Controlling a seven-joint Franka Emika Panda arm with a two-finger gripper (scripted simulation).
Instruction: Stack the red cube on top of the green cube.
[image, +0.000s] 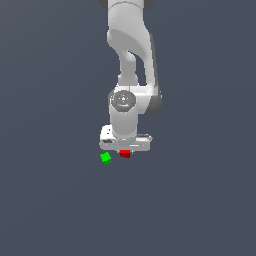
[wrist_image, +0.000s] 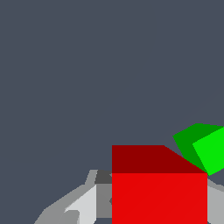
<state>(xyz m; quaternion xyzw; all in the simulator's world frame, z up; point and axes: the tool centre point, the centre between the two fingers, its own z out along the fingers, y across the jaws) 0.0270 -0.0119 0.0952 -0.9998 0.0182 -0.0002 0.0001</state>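
Two small cubes were close together, one on the dark grey bench (image: 50, 200) and one held above it, and the arm's hand (image: 125, 150) had its body directly over one of them. The red cube (image: 125, 154) sat just under the hand in the exterior view, and in the wrist view it filled the space between the grey fingers (wrist_image: 83, 203), so the hand looked set around it, holding it off the bench. The green cube (image: 106, 158) rested near it, toward the exterior view's left and turned at an angle, apart from the red one. The step in hand seemed to be the carrying of the red cube toward the green one. The next move would call for a short shift across over the green cube and a careful lowering. Nothing else stood on the bench to block that path, though the green cube's closeness left little room for a low sideways sweep.
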